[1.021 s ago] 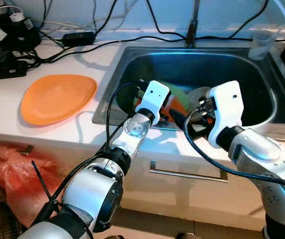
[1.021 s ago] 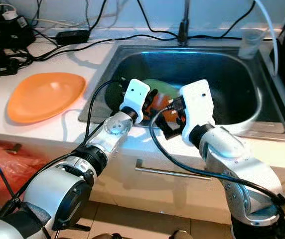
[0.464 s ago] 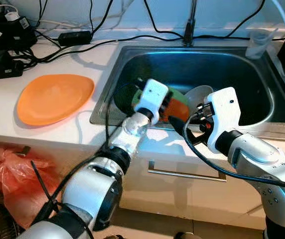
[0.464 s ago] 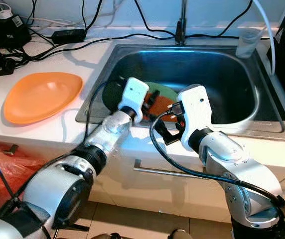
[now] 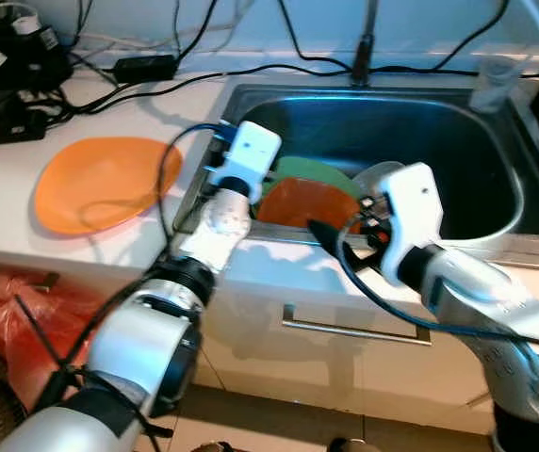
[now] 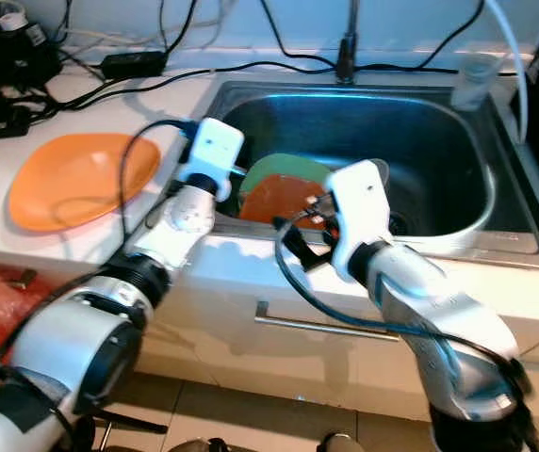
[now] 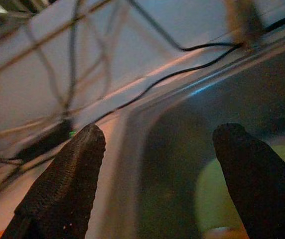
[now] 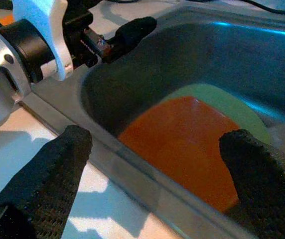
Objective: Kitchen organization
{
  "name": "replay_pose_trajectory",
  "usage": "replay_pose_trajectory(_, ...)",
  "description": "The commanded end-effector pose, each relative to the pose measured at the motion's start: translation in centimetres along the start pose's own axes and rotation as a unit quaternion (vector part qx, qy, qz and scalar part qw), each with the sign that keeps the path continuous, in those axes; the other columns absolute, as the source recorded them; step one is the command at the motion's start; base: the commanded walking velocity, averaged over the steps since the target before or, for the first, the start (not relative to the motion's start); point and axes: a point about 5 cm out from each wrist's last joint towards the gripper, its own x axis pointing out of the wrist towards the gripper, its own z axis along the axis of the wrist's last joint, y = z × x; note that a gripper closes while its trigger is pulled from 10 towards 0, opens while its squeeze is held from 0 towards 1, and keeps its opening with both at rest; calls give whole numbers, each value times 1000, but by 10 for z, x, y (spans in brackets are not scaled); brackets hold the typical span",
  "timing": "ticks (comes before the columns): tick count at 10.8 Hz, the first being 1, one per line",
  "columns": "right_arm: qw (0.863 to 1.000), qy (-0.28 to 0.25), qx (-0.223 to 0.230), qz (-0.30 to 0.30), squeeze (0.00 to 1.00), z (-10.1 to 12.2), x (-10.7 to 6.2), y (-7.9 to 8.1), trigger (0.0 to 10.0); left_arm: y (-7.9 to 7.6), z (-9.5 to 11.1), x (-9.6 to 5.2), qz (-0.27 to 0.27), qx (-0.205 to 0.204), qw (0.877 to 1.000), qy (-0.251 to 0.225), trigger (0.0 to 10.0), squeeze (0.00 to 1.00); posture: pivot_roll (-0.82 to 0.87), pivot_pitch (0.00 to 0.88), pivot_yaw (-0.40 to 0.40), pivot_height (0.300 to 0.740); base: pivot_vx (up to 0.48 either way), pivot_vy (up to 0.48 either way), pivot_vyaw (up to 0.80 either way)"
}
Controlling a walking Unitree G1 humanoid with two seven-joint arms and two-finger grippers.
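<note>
At the far left of the white counter [image 5: 156, 245] sit black power adapters [image 5: 10, 56] with tangled cables. Next to them lies an orange plate [image 5: 100, 181], shallow, glossy and roughly oval, resting flat on the counter just beside the sink's left rim.

The left gripper [image 7: 157, 174] hangs over the left edge of the steel sink [image 5: 496, 151], its 2 black fingers [image 7: 65, 184] spread wide with nothing between them. Its white wrist housing stands above the rim.

Inside the sink, 2 plates lean against the front wall: a dark orange-red plate [image 8: 182, 144] in front, smooth and matte, overlapping a pale green plate [image 8: 222, 104] behind it. A grey round dish [image 5: 368, 179] shows just to their right.

The right gripper [image 8: 157, 169] hovers over the sink's front rim, aimed at the red plate, jaws wide apart and holding nothing.

A faucet [image 5: 364, 47] rises behind the basin, and a clear cup [image 5: 491, 80] stands at the back right corner.
</note>
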Motion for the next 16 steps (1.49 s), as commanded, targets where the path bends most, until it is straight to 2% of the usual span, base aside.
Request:
replay_pose_trajectory(1, 1000, -7, -2, 11, 0, 2, 3, 3, 10000, 8, -6, -2, 19, 13, 1000, 9, 10000, 1000, -164, 65, 63, 740, 0, 0, 0)
replay_pose_trajectory(5, 998, -35, -4, 54, 0, 9, 13, 13, 10000, 41, -25, -7, 77, 51, 995, 35, 10000, 1000, -107, 48, 33, 740, 0, 0, 0)
replay_pose_trajectory(7, 997, -38, -5, 60, 0, 10, 15, 13, 10000, 48, -37, -11, 71, 56, 994, 64, 10000, 1000, -98, 49, 27, 740, 0, 0, 0)
replay_pose_trajectory(8, 997, -39, -6, 62, 0, 10, 15, 13, 10000, 49, -42, -13, 62, 52, 994, 79, 10000, 0, -98, 50, 26, 740, 0, 0, 0)
replay_pose_trajectory(9, 997, -39, -7, 63, 0, 10, 15, 13, 10000, 49, -44, -14, 59, 49, 993, 87, 10000, 0, -100, 51, 26, 740, 0, 0, 0)
replay_pose_trajectory(11, 997, -38, -7, 63, 0, 10, 15, 12, 10000, 49, -51, -15, 41, 14, 992, 122, 10000, 0, -103, 51, 25, 740, 0, 0, 0)
replay_pose_trajectory(13, 997, -40, -9, 64, 0, 10, 15, 13, 10000, 49, -54, -15, 22, 4, 989, 144, 10000, 0, -102, 49, 28, 740, 0, 0, 0)
replay_pose_trajectory(15, 997, -41, -9, 63, 0, 10, 15, 13, 10000, 50, -56, -14, -5, 12, 987, 163, 10000, 0, -102, 50, 29, 740, 0, 0, 0)
replay_pose_trajectory(16, 997, -41, -9, 62, 0, 10, 15, 13, 10000, 59, -57, -14, -4, 29, 985, 169, 10000, 0, -101, 51, 28, 740, 0, 0, 0)
